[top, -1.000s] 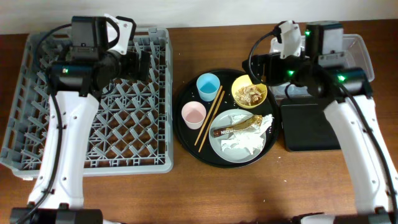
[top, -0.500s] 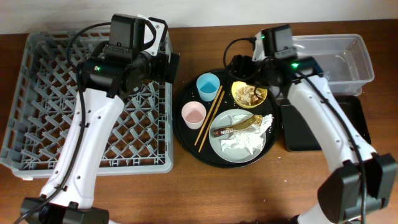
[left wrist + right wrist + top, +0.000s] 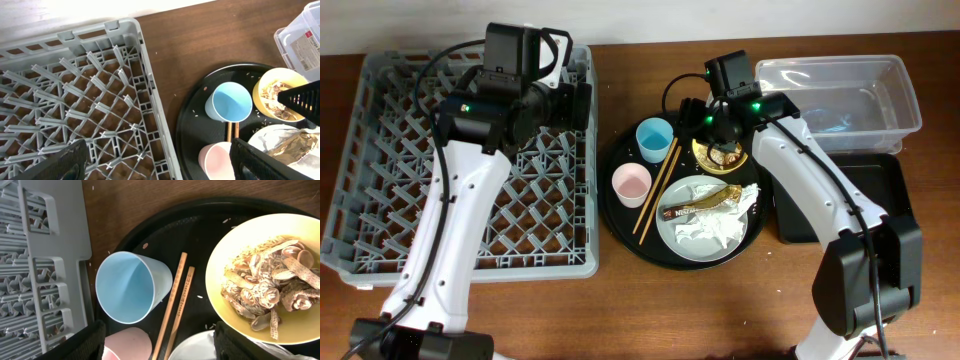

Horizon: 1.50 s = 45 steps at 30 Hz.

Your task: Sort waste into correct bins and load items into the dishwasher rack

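- Two cups, blue cup and pink cup, plus chopsticks, lie below and between the right fingers, which are spread and pinching nothing.
- bowl of scraps sits off to one side, on round tray.
- left fingers are spread and empty over the rack edge, apart from the cups.
- plate with napkins and wrapper is just beside the bowl.

A narrow strip of bare table separates the dishwasher rack from the round black tray; there the blue cup, pink cup, chopsticks and yellow bowl crowd together. The right gripper hangs over the bowl, barring it from above.
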Each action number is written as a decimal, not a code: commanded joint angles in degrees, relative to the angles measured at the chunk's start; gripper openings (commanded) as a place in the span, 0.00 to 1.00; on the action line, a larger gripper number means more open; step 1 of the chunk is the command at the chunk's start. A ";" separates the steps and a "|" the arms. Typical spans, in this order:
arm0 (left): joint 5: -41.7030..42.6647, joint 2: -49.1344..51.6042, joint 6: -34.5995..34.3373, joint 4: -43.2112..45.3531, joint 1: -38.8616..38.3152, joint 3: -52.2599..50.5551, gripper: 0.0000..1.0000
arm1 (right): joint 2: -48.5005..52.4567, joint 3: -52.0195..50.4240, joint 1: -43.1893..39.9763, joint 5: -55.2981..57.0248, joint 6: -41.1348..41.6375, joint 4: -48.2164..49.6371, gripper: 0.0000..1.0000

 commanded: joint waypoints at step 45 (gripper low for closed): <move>86.25 10.71 7.10 5.31 16.52 1.31 0.99 | -0.85 2.49 2.14 -57.20 -10.10 39.56 0.04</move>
